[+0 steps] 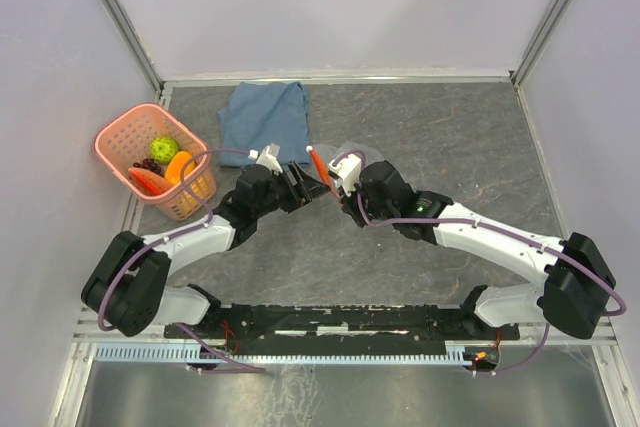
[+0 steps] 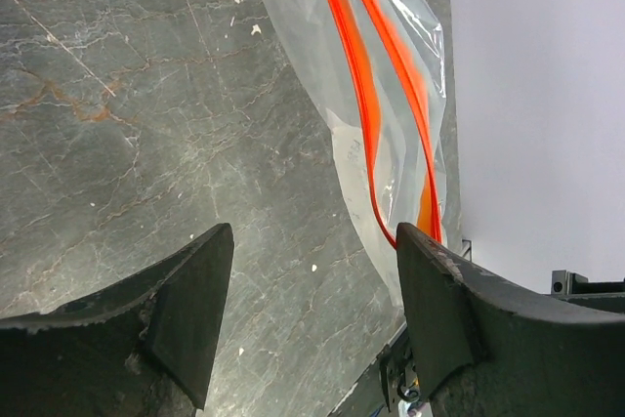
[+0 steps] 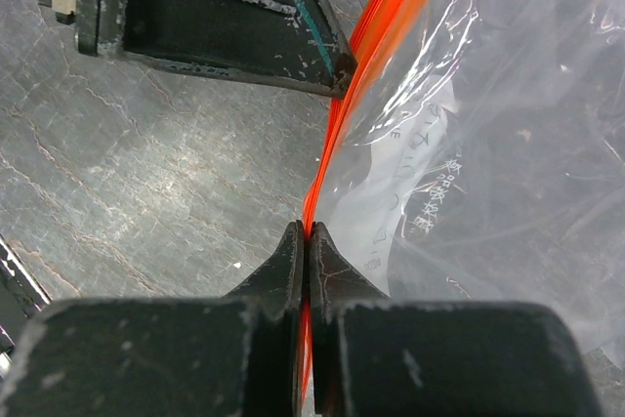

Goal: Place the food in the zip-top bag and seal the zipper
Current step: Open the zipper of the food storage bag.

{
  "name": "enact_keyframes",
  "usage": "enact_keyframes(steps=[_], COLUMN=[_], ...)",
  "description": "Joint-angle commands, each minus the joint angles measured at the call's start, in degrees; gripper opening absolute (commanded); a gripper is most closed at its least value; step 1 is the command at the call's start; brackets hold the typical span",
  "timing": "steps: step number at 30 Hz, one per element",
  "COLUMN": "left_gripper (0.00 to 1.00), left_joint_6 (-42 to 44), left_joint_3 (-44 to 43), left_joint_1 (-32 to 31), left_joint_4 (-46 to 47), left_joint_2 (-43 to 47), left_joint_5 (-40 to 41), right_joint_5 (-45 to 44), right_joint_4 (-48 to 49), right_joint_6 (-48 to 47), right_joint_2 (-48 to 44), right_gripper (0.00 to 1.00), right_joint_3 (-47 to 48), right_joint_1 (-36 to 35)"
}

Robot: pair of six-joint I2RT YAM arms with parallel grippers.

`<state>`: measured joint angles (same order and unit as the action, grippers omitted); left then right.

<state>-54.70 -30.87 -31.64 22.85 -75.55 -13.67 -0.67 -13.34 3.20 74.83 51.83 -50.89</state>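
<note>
R gripper (image 3: 307, 233) pinched shut on both zipper (image 3: 337, 144) lips, zip-top bag (image 3: 488, 144) mid-table btw arms, L gripper (image 2: 312, 236) wide open beside it, food (image 1: 165, 162) in pink basket (image 1: 120, 137): L should prob. catch only one lip, then spread gently.

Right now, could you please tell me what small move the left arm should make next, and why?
Probably shift the left gripper sideways until the zipper sits between its open jaws, ready to close. The strip lies beside one jaw, the right gripper is shut on it, and the food is in the basket.
</note>
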Motion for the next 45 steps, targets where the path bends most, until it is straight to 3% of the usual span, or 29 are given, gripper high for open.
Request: enact_keyframes(steps=[1, 9, 12, 22, 29, 33, 40, 45], left_gripper=[0.73, 0.73, 0.68, 0.34, 0.03, 0.03, 0.03, 0.03], left_joint_6=[-1.39, -1.43, -1.42, -2.2, -2.15, 0.2, 6.06, 10.22], left_joint_3=[-2.93, -4.37, -4.62, -5.05, -4.08, -4.82, -7.25, -9.38], left_joint_1=[-0.31, -0.27, -0.29, -1.29, -1.63, -2.58, -6.79, -10.79], left_joint_4=[2.72, 3.24, 3.71, 7.61, 8.97, 5.3, -2.89, -7.46], left_joint_2=[-1.35, -2.98, -4.03, -7.85, -5.53, -2.64, 0.98, 2.91], left_joint_5=[-0.99, -1.27, -1.44, -2.52, -1.32, 1.23, 9.26, 15.47], right_joint_5=[-0.43, 0.86, 0.93, 0.46, -1.37, -2.92, -6.52, -11.87], right_joint_4=[2.99, 4.0, 4.57, 5.08, 5.37, 4.12, 3.15, 2.29], right_joint_6=[0.37, 0.11, 0.27, 0.46, 1.48, 2.61, 5.67, 8.93], right_joint_2=[0.05, 2.02, 2.12, 1.51, -0.69, -2.46, -6.36, -6.26], right_gripper=[0.02, 0.02, 0.02, 0.08, 0.15, 0.22, 0.46, 0.58], right_joint_3=[0.84, 0.93, 0.78, 0.61, -0.63, -0.59, -0.08, 1.63], right_joint_1=[-0.26, -0.27, -0.26, -0.26, -0.29, -0.31, -0.3, -0.26])
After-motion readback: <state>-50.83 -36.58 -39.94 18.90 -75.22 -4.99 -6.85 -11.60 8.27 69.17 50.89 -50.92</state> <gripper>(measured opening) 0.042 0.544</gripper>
